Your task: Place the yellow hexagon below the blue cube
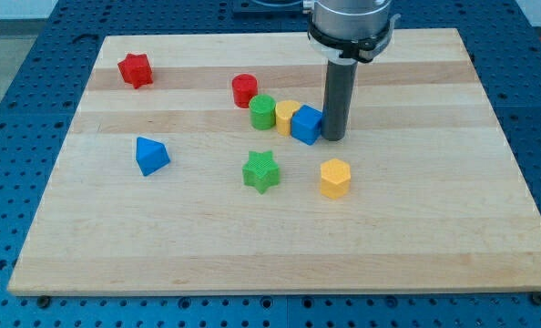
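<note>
The yellow hexagon [335, 178] lies on the wooden board, below and a little to the right of the blue cube [306, 125], with a gap between them. My tip [333, 138] stands right beside the blue cube's right side, touching or nearly touching it, and above the yellow hexagon. A yellow block [286, 116] and a green cylinder [262, 112] sit in a row against the blue cube's left side.
A red cylinder [244, 89] stands just above-left of the green cylinder. A green star [261, 170] lies left of the yellow hexagon. A blue triangular block [150, 155] is at the left, a red star [136, 69] at the top left.
</note>
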`<state>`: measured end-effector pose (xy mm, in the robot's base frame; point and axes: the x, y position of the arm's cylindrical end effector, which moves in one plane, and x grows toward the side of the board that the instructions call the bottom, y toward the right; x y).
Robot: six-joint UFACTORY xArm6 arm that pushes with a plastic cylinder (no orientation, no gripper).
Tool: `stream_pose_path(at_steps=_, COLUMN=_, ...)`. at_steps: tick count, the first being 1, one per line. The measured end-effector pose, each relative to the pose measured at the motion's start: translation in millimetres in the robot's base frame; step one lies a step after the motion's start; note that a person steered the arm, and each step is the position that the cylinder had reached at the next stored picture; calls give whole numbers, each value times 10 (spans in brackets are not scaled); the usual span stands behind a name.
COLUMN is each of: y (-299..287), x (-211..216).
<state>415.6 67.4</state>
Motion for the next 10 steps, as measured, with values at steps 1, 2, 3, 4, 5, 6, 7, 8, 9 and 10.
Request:
stream_pose_path(at_steps=1, y=0, x=0)
stream_pose_path(at_steps=2, y=703, x=0)
stream_pose_path(at_steps=3, y=1560, x=107)
stream_pose_path(at_steps=4, y=1674, x=616)
stream_pose_path(at_steps=5, y=1125, x=993)
stream_pose_path(at_steps=6, y=423, x=1002)
stream_pose_path(at_steps=7, y=315, x=1002)
stream_pose_path(at_steps=8, y=301, x=1000)
stream_pose_path(at_steps=9, y=24, x=996)
stream_pose_path(at_steps=10, y=-355, x=961)
